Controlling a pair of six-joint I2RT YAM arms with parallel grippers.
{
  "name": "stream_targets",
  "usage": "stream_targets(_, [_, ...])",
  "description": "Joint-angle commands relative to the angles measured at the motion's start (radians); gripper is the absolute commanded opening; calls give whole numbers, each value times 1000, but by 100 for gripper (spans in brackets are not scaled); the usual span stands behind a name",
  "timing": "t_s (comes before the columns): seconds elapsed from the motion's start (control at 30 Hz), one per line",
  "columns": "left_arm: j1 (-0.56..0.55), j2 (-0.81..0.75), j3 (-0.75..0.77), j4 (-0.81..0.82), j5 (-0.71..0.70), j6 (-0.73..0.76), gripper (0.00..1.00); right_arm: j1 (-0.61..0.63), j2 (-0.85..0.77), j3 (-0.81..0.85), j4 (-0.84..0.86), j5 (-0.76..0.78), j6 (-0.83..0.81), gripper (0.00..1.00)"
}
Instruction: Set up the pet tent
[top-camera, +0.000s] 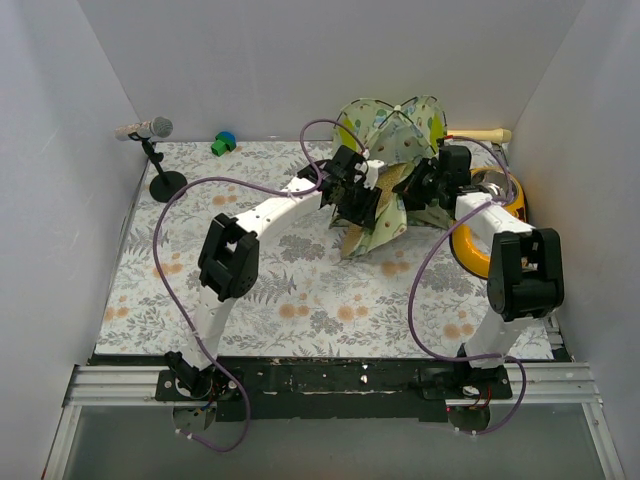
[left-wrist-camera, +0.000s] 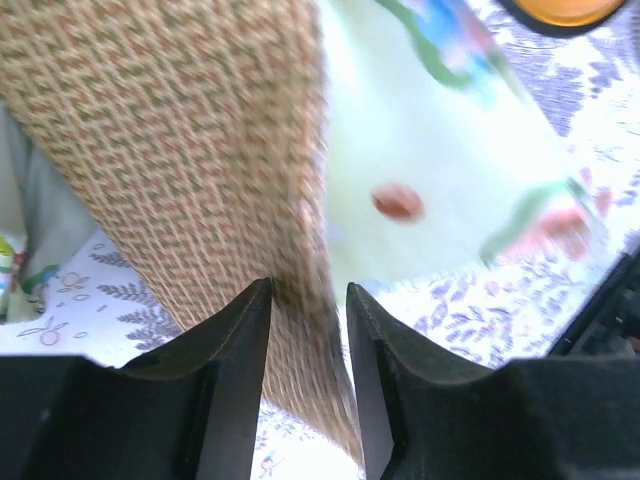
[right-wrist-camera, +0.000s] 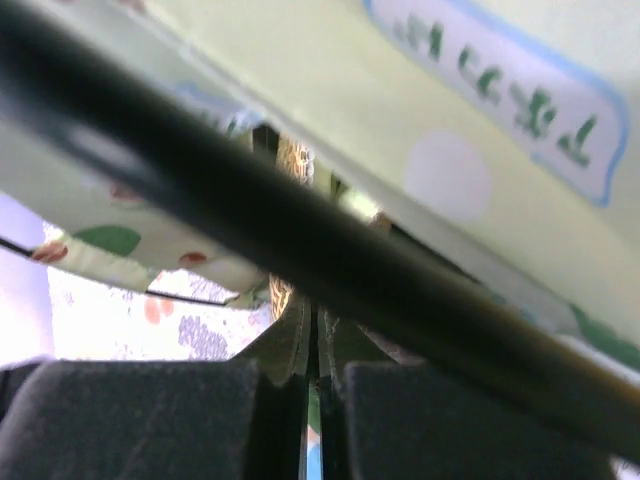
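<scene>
Partly raised pet tent (top-camera: 398, 138), crumpled, lime lining showing

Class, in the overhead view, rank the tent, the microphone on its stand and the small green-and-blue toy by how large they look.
1. tent, clearly largest
2. microphone with its stand
3. green-and-blue toy, smallest
All sit toward the back, so nearness hardly affects the order.

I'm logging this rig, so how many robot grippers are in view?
2. The left gripper, on the pet tent's left, is open around the brown mat; the right gripper, on its right, is shut on tent fabric. None looks hidden.
</scene>
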Motion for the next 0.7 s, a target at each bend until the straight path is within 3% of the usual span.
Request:
stream_targets(0.0, [-7,-138,-41,79,165,-19,37,5,73,83,-2,142,-32,1])
stream_targets(0.1, [-6,-124,-24,74,173,-40,65,8,111,117,-2,154,-44,2])
stream_targets(0.2, [8,-122,-37,80,136,-65,80,8,113,140,13,116,-44,23])
stream_targets(0.27, [43,-118,-41,79,132,-106,82,10,90,152,-2,67,-70,35])
stream_targets(0.37, [115,-116,-38,86,176,-143,85,10,32,149,-103,-21,-110,39])
stream_targets(0.47, [173,-144,-31,114,233,-138,98,8,-42,94,-198,-41,-125,63])
stream_targets(0.53, [199,-192,-50,149,259,-126,98,4,-86,66,-256,-26,-139,80])
stream_targets(0.67, [247,-311,-162,260,255,-123,98,-18,-145,59,-365,-50,-177,86])
